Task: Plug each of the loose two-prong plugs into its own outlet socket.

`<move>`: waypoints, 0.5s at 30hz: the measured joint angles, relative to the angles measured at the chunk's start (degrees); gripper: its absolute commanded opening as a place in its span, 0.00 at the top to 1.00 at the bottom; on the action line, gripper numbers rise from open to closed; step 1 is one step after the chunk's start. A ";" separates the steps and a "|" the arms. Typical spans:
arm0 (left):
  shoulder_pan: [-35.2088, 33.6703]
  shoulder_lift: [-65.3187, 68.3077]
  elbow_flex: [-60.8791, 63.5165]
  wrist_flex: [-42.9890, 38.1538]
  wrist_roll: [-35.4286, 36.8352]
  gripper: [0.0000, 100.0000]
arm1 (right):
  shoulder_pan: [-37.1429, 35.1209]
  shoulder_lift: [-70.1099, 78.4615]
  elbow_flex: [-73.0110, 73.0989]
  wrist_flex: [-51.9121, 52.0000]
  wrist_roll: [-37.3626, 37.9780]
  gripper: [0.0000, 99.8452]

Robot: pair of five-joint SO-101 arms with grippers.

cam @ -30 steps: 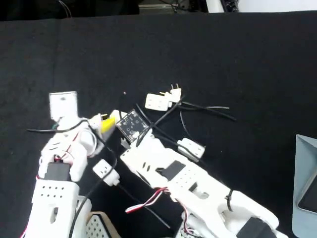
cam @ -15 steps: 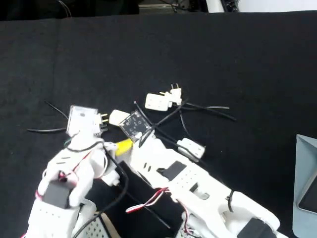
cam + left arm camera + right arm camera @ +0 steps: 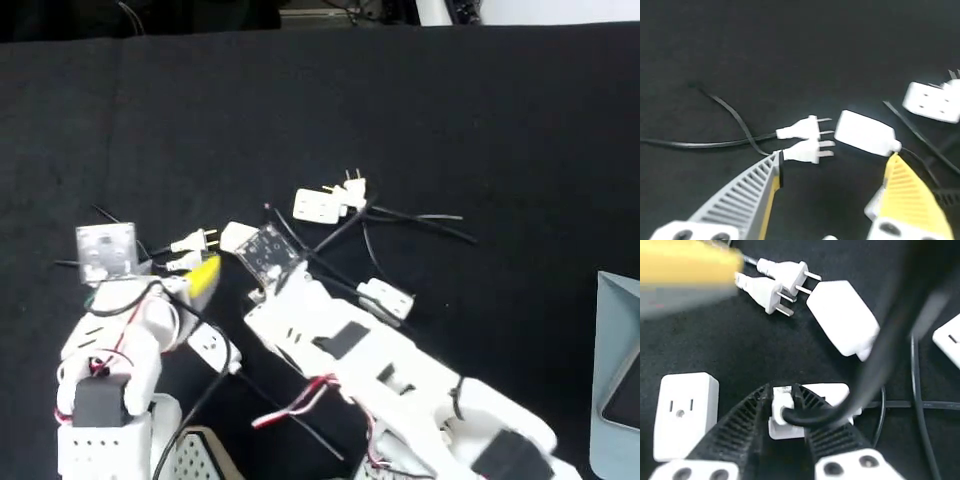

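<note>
**STATUS: RIGHT JAWS LOADED, LEFT JAWS RELEASED**

The right jaws are clenched on a white corded plug [image 3: 781, 401]. They hold it against a white socket block [image 3: 837, 391] on the black desk [image 3: 450, 120] (whether the prongs are seated cannot be determined). A spare socket block [image 3: 684, 410] lies just beside these jaws.

The left jaws are released and spread wide. A first loose plug [image 3: 799, 132] and a second loose plug [image 3: 807, 151] lie side by side, with their prongs pointing toward a white adapter block [image 3: 864, 133]. The cord end of the second loose plug lies at the tip of the grey jaw.
</note>
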 measured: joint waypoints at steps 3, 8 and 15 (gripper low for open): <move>-3.78 0.00 0.00 0.00 0.00 0.68 | 0.00 4.84 -4.22 2.20 0.00 0.99; -9.76 -0.62 1.41 0.26 0.00 0.68 | -0.09 10.20 -8.35 2.73 -0.09 0.99; -11.87 -0.44 3.96 0.26 0.00 0.68 | -0.09 8.18 -7.65 3.69 -0.09 0.85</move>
